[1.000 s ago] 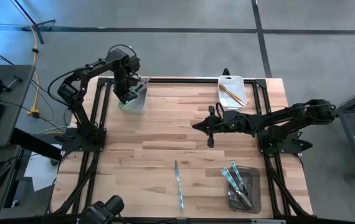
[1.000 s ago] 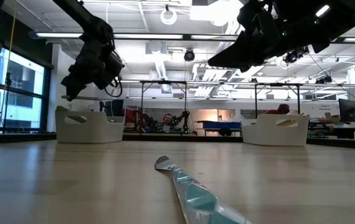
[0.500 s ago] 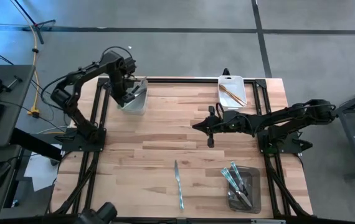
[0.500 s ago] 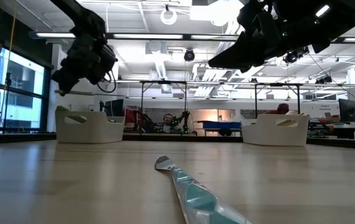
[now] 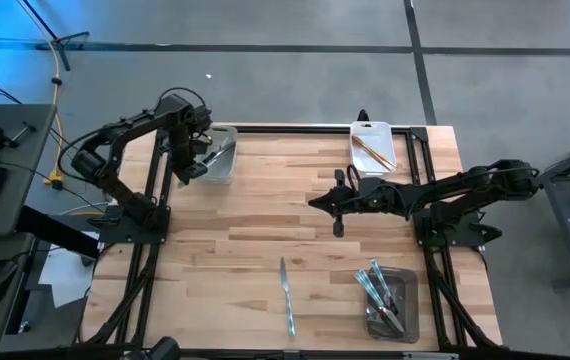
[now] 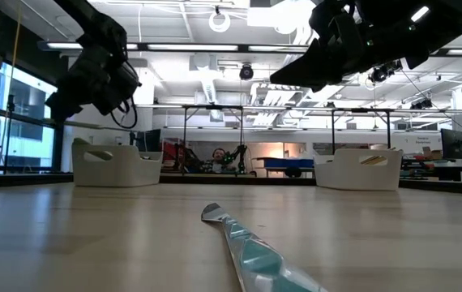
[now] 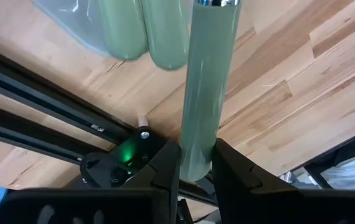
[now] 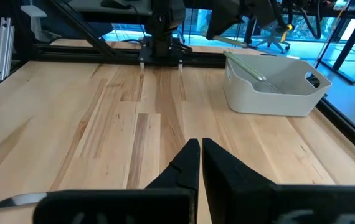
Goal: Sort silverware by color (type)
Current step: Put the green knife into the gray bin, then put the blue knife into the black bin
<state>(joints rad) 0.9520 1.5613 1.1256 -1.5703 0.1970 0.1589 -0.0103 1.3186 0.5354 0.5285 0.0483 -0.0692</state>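
My left gripper [image 5: 187, 166] hangs over the table's far left corner, at the left rim of a white bin [image 5: 217, 160], shut on a green piece of silverware [image 7: 205, 81]. Two more green handles [image 7: 146, 34] lie in that bin. An iridescent blue-green knife [image 5: 286, 295] lies flat on the wood near the front edge, close up in the low view [image 6: 251, 255]. My right gripper [image 5: 337, 207] waits shut above the table's middle, holding nothing; its fingers [image 8: 190, 163] are closed together. My left gripper pinches the free end of the green piece's handle [image 7: 197, 155] between its two fingers. The fingers come steeply from above. The handle runs straight out from between them, and the piece is lifted clear above the table's left frame rails.
A white bin [image 5: 372, 146] with gold-bronze pieces stands at the far right, also in the right wrist view [image 8: 271, 84]. A clear bin [image 5: 390, 303] with blue-green pieces sits at the near right. Bare wood lies between them. Black frame rails [image 7: 47, 81] run along the table's left edge.
My left gripper has moved toward the table's left edge, from above the white bin to its left rim, carrying the green piece clear of the bin and still shut on it.
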